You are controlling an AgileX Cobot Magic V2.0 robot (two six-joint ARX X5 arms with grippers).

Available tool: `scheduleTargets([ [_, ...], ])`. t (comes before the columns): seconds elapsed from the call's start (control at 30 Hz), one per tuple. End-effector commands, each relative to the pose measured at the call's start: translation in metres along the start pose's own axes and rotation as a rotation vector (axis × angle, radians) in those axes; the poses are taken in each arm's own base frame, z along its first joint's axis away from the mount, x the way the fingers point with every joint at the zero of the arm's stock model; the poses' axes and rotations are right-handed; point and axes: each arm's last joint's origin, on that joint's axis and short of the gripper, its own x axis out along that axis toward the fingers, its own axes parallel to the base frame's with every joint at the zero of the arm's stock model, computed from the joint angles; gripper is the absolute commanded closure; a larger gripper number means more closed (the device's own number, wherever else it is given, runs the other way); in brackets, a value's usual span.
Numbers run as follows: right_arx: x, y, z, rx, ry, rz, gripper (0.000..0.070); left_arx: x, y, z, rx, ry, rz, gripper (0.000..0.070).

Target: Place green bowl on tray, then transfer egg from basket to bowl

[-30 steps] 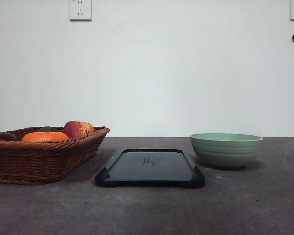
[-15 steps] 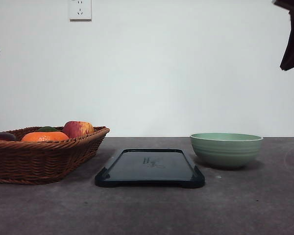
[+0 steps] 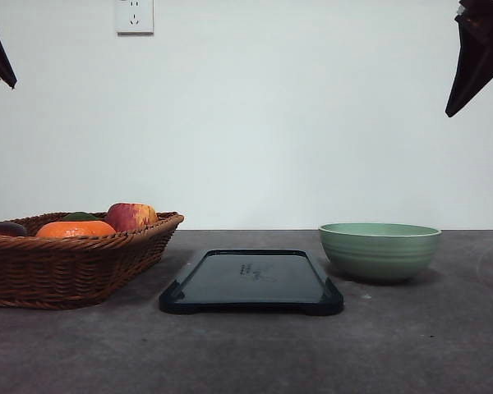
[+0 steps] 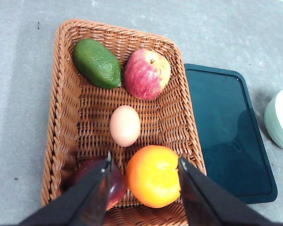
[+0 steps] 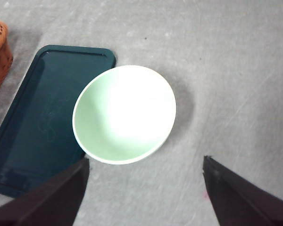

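The green bowl (image 3: 379, 250) stands empty on the table to the right of the dark tray (image 3: 251, 281), close to it but off it. The wicker basket (image 3: 66, 267) sits at the left. In it the egg (image 4: 125, 125) lies in the middle, among an avocado, an apple and an orange. My left gripper (image 4: 144, 161) hangs open high above the basket's near end. My right gripper (image 5: 146, 161) hangs open high to the right of the bowl (image 5: 125, 113). Its dark fingers (image 3: 475, 57) show at the top right of the front view.
Around the egg lie a green avocado (image 4: 97, 62), a red apple (image 4: 147, 74), an orange (image 4: 153, 175) and a dark red fruit (image 4: 114, 184) partly hidden under a left finger. The tray (image 5: 40, 122) is bare. Grey tabletop spreads around the bowl.
Both grippers have come further into the top corners of the front view, lower and inward. Bowl, tray and basket have not moved.
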Motion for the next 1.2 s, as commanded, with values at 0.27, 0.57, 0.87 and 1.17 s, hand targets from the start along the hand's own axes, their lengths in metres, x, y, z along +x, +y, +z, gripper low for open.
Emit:
scheduleTargets([
  [0.27,0.023,-0.001,0.033,0.042,0.162,-0.021,0.0289,-0.002,-0.002,0.006,0.020,-0.020,-0.011,0.0422],
  [0.57,0.075,-0.013,0.050,0.020,0.267,-0.031,0.0290,-0.002,-0.002,0.006,0.021,-0.025,-0.012,0.0416],
  [0.87,0.128,-0.027,0.051,0.040,0.345,-0.038,0.0357,-0.002,-0.002,0.006,0.021,-0.027,-0.009,0.0417],
  [1.17,0.153,-0.033,0.052,0.049,0.385,-0.042,0.0543,-0.002,-0.002,0.006,0.021,-0.027,-0.008,0.0417],
])
